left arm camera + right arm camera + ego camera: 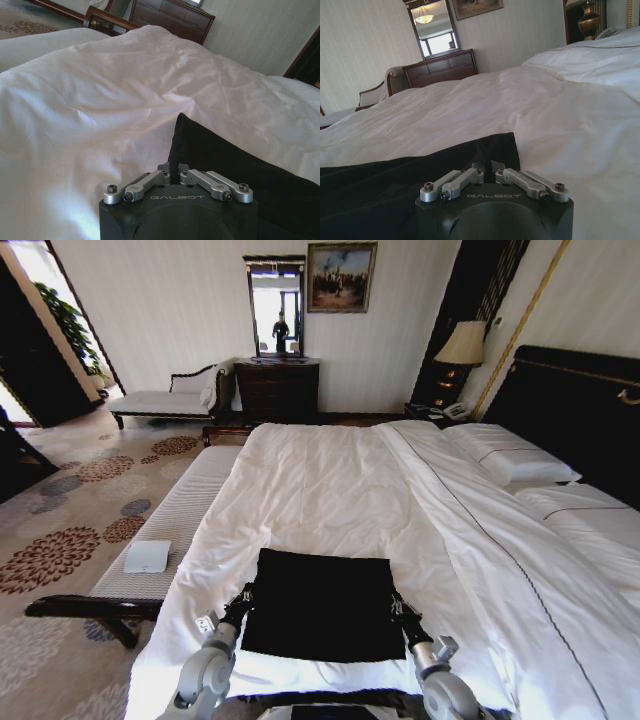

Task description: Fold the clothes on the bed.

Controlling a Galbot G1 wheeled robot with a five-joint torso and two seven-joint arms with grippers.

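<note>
Black T-shirt (322, 602) lying as folded rectangle on bed (340, 490) near foot edge. Left gripper (240, 606) and right gripper (402, 608) both pinching its side edges, fingers closed on fabric. Advice: moving both together, keeping cloth taut, edges aligned.

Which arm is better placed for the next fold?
Neither clearly: left gripper pinches the flat black cotton T-shirt's left edge, right gripper its right edge, symmetric on the white duvet.
</note>
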